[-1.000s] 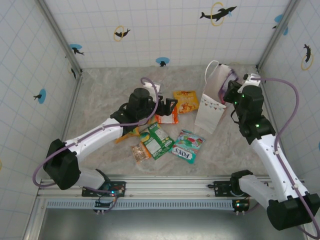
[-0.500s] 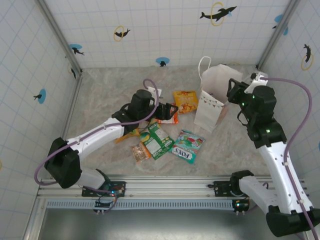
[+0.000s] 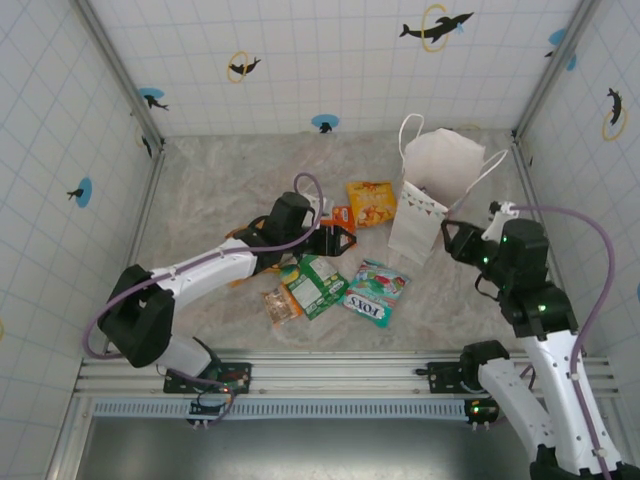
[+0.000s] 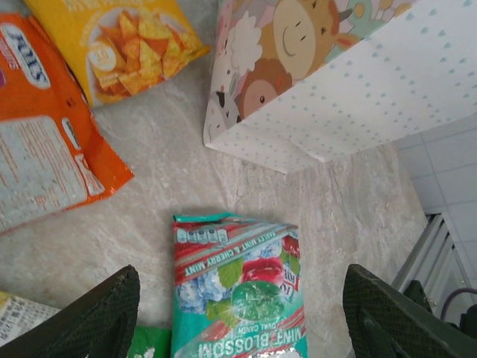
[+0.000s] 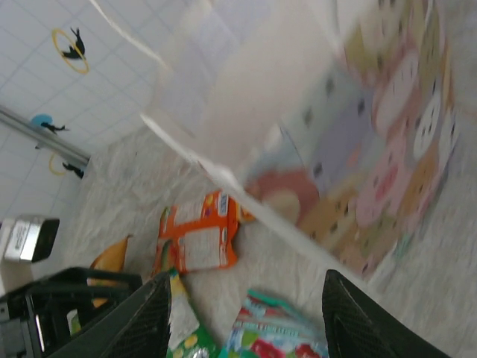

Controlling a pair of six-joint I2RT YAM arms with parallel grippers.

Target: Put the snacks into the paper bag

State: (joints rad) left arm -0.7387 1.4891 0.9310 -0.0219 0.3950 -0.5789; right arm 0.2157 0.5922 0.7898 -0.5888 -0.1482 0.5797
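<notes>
Nearest: teal packet (image 3: 377,293) and green packet (image 3: 315,283), loose on the bench (image 3: 220,190) left of the paper bag (image 3: 420,215). My left pincer (image 3: 335,240), spread and empty, hovers over them, probably to pick one. My right pincer (image 3: 450,240), spread and empty, is raised beside the bag. Bag stands mouth-up, ready to receive.

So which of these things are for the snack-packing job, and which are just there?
For the job: paper bag, teal packet, green packet, yellow chips packet, orange packet, small brownish packet.

Just there: dolphin stickers on the walls, metal rail at the front.
</notes>
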